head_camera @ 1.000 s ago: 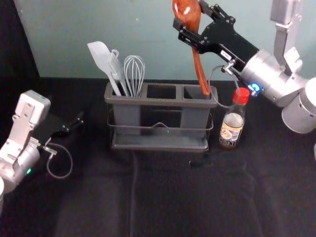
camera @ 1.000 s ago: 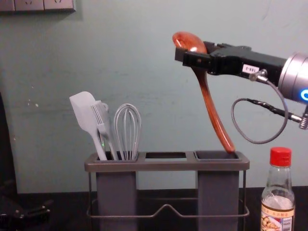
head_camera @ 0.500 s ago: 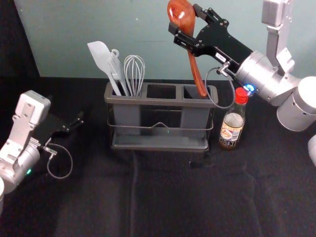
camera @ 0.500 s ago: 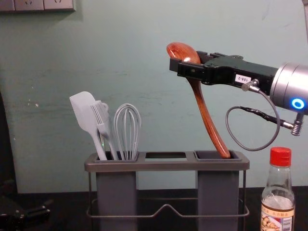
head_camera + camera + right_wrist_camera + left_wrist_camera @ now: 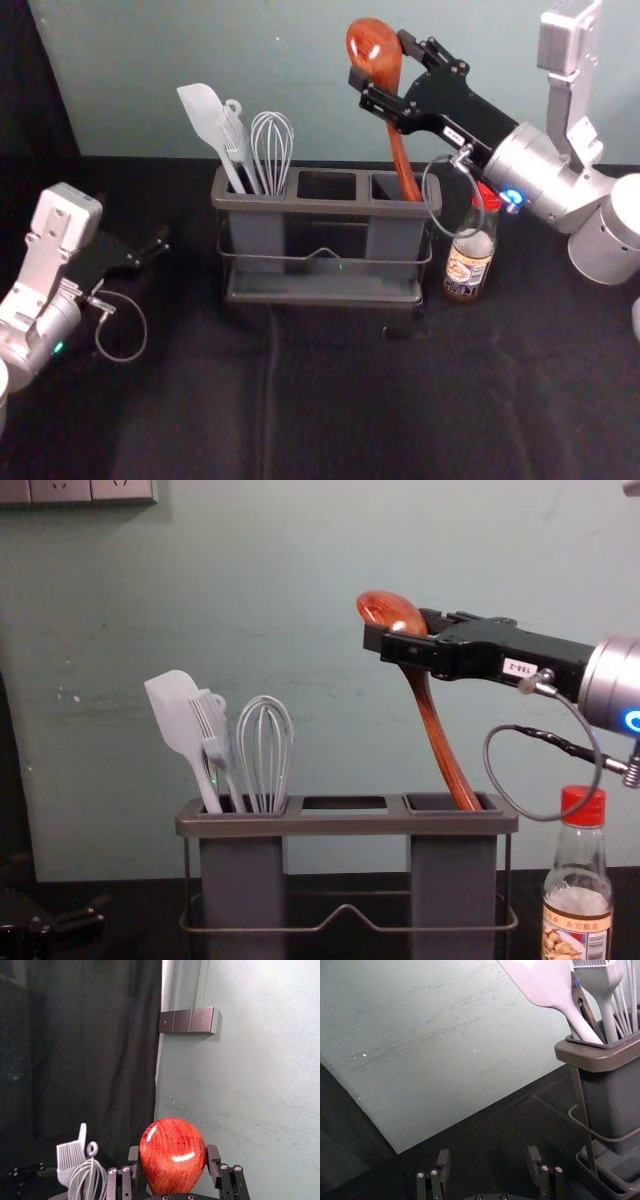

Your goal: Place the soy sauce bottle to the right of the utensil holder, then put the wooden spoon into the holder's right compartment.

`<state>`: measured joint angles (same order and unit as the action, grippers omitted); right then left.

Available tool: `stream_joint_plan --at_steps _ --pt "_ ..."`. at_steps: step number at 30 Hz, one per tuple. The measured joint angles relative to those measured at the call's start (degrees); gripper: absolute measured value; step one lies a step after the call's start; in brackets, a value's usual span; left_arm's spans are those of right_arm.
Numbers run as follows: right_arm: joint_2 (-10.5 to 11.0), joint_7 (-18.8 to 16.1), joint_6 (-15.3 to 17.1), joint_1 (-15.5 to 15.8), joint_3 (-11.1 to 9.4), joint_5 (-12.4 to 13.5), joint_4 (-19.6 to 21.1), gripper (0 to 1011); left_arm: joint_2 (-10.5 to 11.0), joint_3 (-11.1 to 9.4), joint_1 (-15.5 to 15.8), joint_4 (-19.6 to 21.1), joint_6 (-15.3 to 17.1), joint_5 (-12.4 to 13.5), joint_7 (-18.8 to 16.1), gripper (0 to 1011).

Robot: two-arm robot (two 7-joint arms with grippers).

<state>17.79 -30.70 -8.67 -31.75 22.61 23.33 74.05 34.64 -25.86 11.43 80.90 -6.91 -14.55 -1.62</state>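
Near side: the dark surface (image 5: 330,400) carries the work. The left gripper (image 5: 489,1156) is parked at the robot's left, fingers spread wide with nothing between them.

Bottle: the soy sauce bottle (image 5: 468,271) stands upright, just beside the utensil holder (image 5: 325,207) on its right. Judged by position, the first part of the task is complete. The bottle is free of both grippers.

Holder: the left compartment (image 5: 257,236) contains a spatula (image 5: 178,715), a brush (image 5: 213,728) and a whisk (image 5: 266,745). The middle opening (image 5: 326,185) is unoccupied. The right compartment (image 5: 453,880) is the target.

Spoon: the right gripper (image 5: 381,60) is above the holder, its fingers closed against both sides of the wooden spoon (image 5: 442,745) at the bowl end. The spoon is tilted, bowl up, with the handle tip at the mouth of the right compartment. Insertion appears to have just begun. Remaining steps, as judged: lower the handle fully, then release. Caution: the tilted handle could bind on the rim during lowering.
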Motion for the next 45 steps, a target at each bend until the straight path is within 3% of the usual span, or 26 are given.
stream_joint_plan --at_steps 11,25,31,45 --pt "2.6 0.9 2.3 3.2 -0.9 0.5 5.9 825 0.0 0.0 0.0 0.0 0.0 0.0 0.0 1005" --pt "7.6 2.3 7.1 8.6 -2.4 1.5 14.3 824 0.0 0.0 0.0 0.0 0.0 0.0 0.0 1005" --pt "9.1 3.0 9.6 9.7 -2.3 1.6 15.7 825 0.0 0.0 0.0 0.0 0.0 0.0 0.0 1005" --pt "9.7 3.4 11.8 9.8 -1.2 1.3 14.8 820 0.0 0.0 0.0 0.0 0.0 0.0 0.0 1005"
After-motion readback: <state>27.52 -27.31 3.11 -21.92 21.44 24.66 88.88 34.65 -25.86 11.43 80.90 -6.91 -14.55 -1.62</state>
